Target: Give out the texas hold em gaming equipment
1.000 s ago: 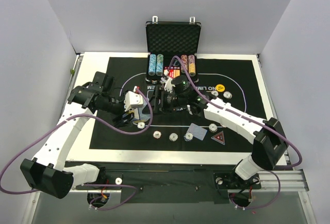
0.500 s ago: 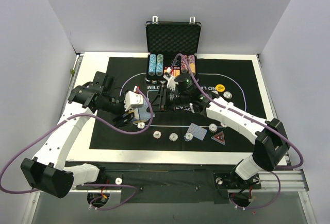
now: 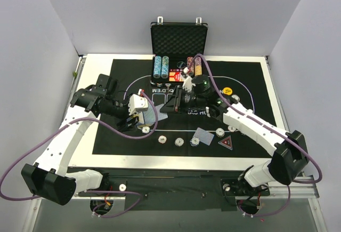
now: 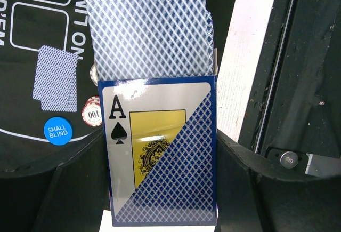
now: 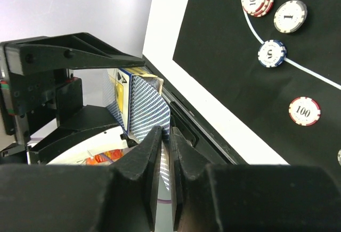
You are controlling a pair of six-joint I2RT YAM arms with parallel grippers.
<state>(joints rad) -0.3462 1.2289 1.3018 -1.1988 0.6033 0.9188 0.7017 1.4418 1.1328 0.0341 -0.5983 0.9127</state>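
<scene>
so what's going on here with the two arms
A card deal is under way. The left jaws are shut on the deck, holding it over the left side of the mat. The right jaws are pinched on one card that sticks out of the deck's top. Two face-down cards, several chips and a triangular marker lie along the mat's near side.

Case (image 3: 178, 37) behind mat (image 3: 114, 141), chips (image 3: 179, 142) near its front edge

White table (image 3: 213, 161) carries black mat (image 3: 250, 82) (white lettering), open case (image 3: 178, 39) at far edge.
</scene>
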